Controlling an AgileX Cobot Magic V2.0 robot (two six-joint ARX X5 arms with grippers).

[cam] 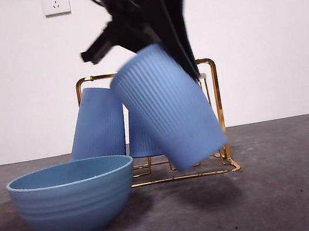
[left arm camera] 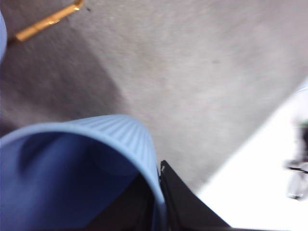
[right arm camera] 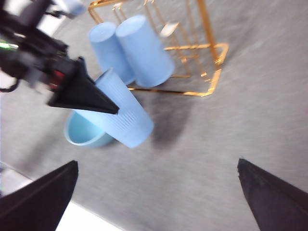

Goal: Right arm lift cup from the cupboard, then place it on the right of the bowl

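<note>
Already the cup [cam: 168, 110] is out of the cupboard [cam: 217, 93] and hangs tilted in the air in front of that gold wire rack, just right of the bowl [cam: 73, 197] in the front view and clear of the bench [cam: 285, 188]. The task names the right arm, yet the left hand [left arm camera: 161, 192] carries it: the left wrist view shows its jaws clenched on the cup's rim wall, one inside and one outside. The right hand [right arm camera: 157, 162] hovers apart over the bench, jaws spread wide and empty, looking on at the carried cup.

The lift looks done. What seems left is to bring the cup down, stand it on the bare bench right of the bowl, and let go.

Two like cups [cam: 98, 124] sit on the rack behind. The bowl's rim lies close to the cup's lower end, and the rack's base wire is just behind, so both could likely be clipped on the way down.
</note>
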